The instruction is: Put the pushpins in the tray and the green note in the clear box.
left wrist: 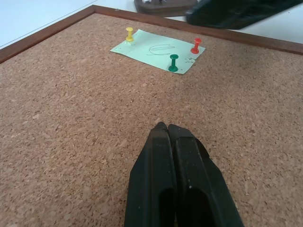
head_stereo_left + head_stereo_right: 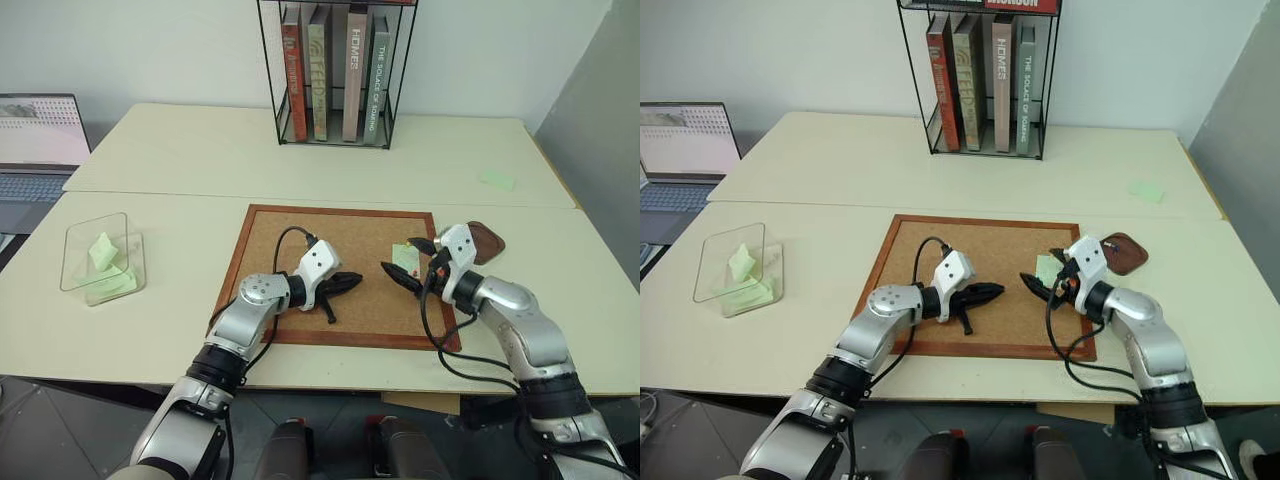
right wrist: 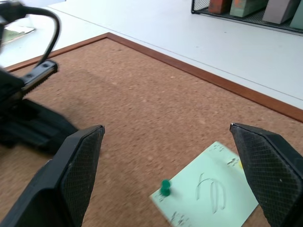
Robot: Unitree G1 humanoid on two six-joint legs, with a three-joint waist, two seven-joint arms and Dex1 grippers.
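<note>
Overhead, the left gripper (image 2: pixel 350 281) is clenched empty over the corkboard (image 2: pixel 300 240); the right gripper (image 2: pixel 409 263) gapes around the green note (image 2: pixel 406 258). Left wrist: note (image 1: pixel 158 50) ahead, pinned by pushpins (image 1: pixel 173 63). Right wrist: note (image 3: pixel 213 191) between fingers (image 3: pixel 80 161).

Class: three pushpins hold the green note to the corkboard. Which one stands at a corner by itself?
The yellow pushpin. It stands alone at one end of the green note; the red pushpin and green pushpin share the other.
</note>
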